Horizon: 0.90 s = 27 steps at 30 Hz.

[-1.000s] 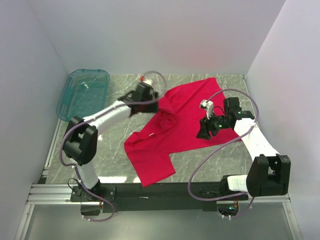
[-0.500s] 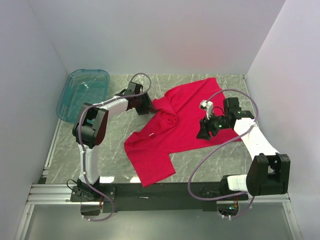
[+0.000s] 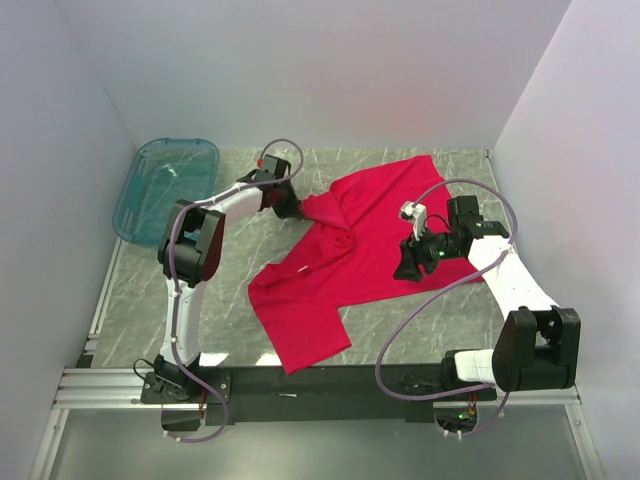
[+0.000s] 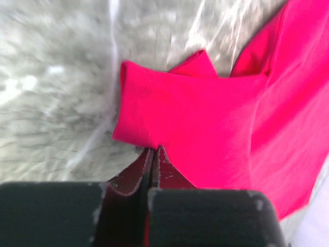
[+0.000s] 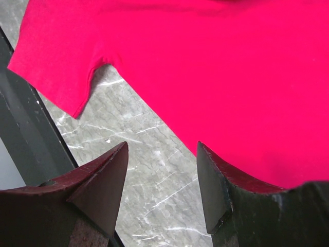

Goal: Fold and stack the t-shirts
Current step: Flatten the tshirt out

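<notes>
left gripper (image 3: 292, 208) lowered, now clenched on t-shirt (image 3: 370, 232) | right gripper (image 3: 406, 270) unchanged, released

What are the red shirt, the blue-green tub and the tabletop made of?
The t-shirt looks like soft matte cloth, probably cotton knit: it folds and wrinkles. The tub is glossy see-through teal plastic. The table looks like grey white-veined marble, perhaps only a printed surface.
</notes>
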Available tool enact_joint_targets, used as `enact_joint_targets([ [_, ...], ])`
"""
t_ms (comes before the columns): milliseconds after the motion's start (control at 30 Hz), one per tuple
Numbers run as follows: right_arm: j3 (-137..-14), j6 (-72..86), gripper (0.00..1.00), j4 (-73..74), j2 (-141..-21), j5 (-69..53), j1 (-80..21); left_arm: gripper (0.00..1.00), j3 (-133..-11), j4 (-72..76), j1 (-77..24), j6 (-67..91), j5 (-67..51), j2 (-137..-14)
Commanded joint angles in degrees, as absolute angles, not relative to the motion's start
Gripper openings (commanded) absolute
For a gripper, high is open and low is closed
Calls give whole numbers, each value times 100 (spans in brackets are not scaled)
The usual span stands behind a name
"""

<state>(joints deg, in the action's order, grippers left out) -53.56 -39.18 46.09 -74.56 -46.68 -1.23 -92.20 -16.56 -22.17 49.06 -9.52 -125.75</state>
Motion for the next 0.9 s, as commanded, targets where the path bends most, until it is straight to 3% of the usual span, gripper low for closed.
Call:
enact_joint_targets([
  [0, -5502, -4052, 62, 4737, -7365, -4895, -62, 0, -9946, -1968, -2136, 4518, -309, -12498],
  [267, -5502, -4078, 62, 4772, -7312, -4922, -26, 3, -12406, -2417, -2057, 3219, 1587, -12498],
  [300, -5502, -4096, 62, 4790, -7312, -4931, -26, 15, -12584, -2356, -2048, 3095, 1826, -12515],
  [333, -5502, -4096, 62, 4790, -7304, -4939, -18, 54, -12734, -2286, -2030, 2937, 2272, -12542],
  [367, -5511, -4096, 62, 4790, -7304, -4948, -18, 78, -13049, -2268, -2022, 2718, 2476, -12577],
  [433, -5502, -4104, 62, 4808, -7295, -4957, -26, 97, -13393, -2381, -1960, 2541, 2662, -12700],
  [533, -5493, -4122, 62, 4808, -7286, -4975, -26, 98, -12931, -2067, -1942, 2330, 3040, -12254],
  [667, -5476, -4087, 62, 4773, -7330, -4896, -26, 97, -11106, -1652, -1925, 2223, 2866, -11366],
  [867, -5396, -3701, 62, 4386, -7269, -4299, -26, 87, -9331, -2452, -1872, 2819, 908, -10610],
])
